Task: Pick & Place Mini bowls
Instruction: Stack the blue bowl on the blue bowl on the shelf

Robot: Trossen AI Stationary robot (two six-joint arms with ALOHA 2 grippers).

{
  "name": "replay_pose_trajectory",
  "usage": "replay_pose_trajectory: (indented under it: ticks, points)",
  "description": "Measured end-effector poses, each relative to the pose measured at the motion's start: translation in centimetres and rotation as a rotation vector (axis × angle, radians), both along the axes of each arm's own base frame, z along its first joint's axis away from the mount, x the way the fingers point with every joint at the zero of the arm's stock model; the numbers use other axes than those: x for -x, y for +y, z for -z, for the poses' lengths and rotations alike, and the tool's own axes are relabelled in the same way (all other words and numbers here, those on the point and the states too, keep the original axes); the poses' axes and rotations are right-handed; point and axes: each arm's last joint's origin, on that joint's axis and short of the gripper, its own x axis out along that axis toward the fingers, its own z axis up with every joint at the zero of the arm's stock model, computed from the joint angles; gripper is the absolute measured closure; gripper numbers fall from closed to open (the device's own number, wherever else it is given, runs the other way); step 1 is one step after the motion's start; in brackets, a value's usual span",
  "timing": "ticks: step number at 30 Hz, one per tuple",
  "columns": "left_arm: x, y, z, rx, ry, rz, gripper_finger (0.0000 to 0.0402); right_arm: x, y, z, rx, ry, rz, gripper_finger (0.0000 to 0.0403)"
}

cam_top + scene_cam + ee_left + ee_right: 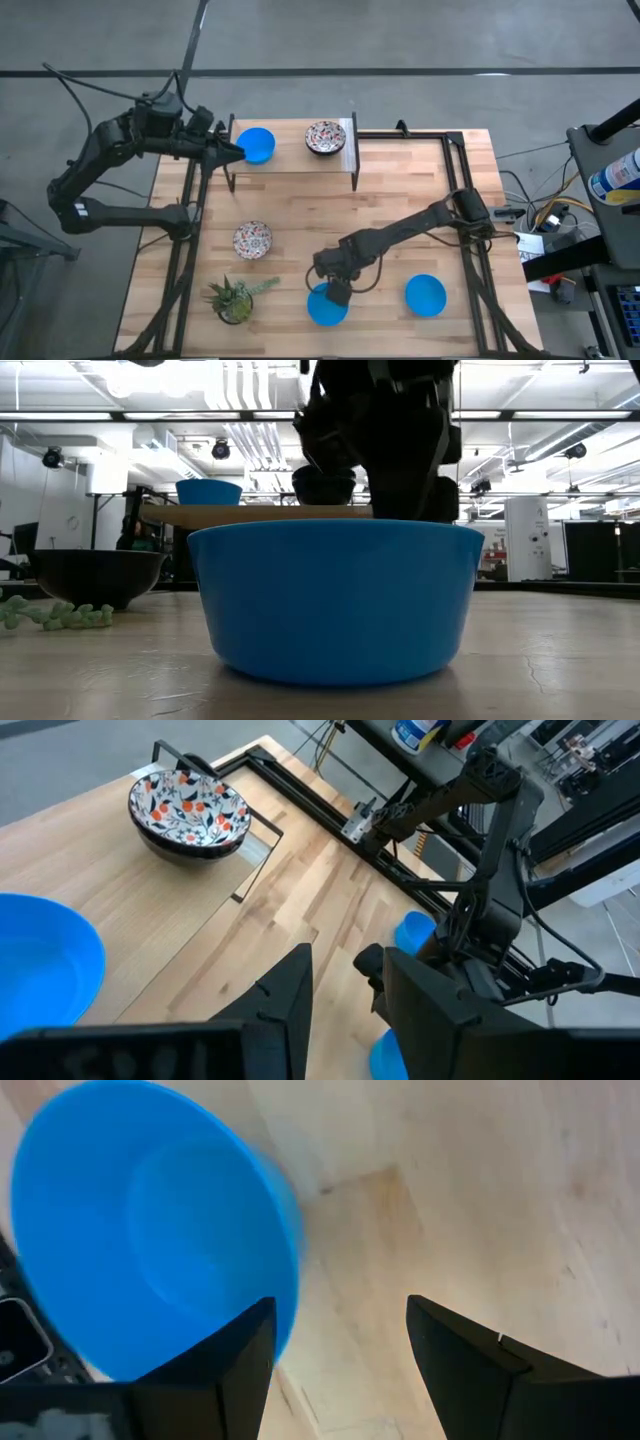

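The right gripper (pixel 338 291) hangs low over the near edge of the table (pixel 400 190), its fingers spread apart with nothing between them — the right wrist view shows bare wood in the gap and the rim of a blue bowl (pixel 150 1230) just beside one finger. That front blue bowl (pixel 326 304) sits on the tabletop under the gripper; a second blue bowl (pixel 425 295) rests near it to the right, and a patterned bowl (pixel 252 239) stands to the left, by a small potted plant (pixel 236 297). On the raised wooden shelf (pixel 290 160) at the far side sit a third blue bowl (pixel 256 144) and another patterned bowl (pixel 325 136), with the left gripper (pixel 228 150) just beside that blue bowl, its fingers parted and empty in the left wrist view. The step in hand appears to be the pick-up of the front blue bowl — the next move likely calls for one finger to drop inside the rim and one outside it before the grip tightens on the wall.
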Motion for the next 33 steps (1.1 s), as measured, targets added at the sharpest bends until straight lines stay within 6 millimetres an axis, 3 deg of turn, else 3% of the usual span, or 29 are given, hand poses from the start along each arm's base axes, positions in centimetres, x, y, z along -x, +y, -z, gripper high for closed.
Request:
replay_pose_trajectory:
  ticks: [4, 8, 17, 23, 25, 33]
  points:
    - [-0.1, 0.1, 0.3, 0.005, 0.009, -0.001, 0.0284, 0.3, -0.1, 0.6, 0.0, 0.021, 0.024, 0.0189]
    - [-0.1, 0.1, 0.3, 0.007, 0.009, -0.001, 0.0284, 0.0, 0.0, 0.6, -0.014, -0.014, 0.025, 0.0223]
    - [-0.2, 0.1, 0.3, 0.011, 0.011, -0.002, 0.0284, -0.2, -0.3, 0.7, -0.022, -0.027, 0.05, 0.0378]
    - [-0.2, 0.1, 0.3, 0.022, 0.009, 0.0, 0.0284, -0.5, -1.3, 0.5, -0.027, -0.014, 0.105, 0.0393]
    - [-0.2, 0.1, 0.3, 0.034, 0.006, 0.003, 0.0284, -0.8, -1.8, -0.3, -0.037, -0.03, 0.147, 0.0394]
    - [-0.8, 0.4, 1.0, 0.188, 0.039, -0.055, 0.0284, -2.4, -4.6, -6.9, -0.07, -0.099, 0.297, 0.0394]
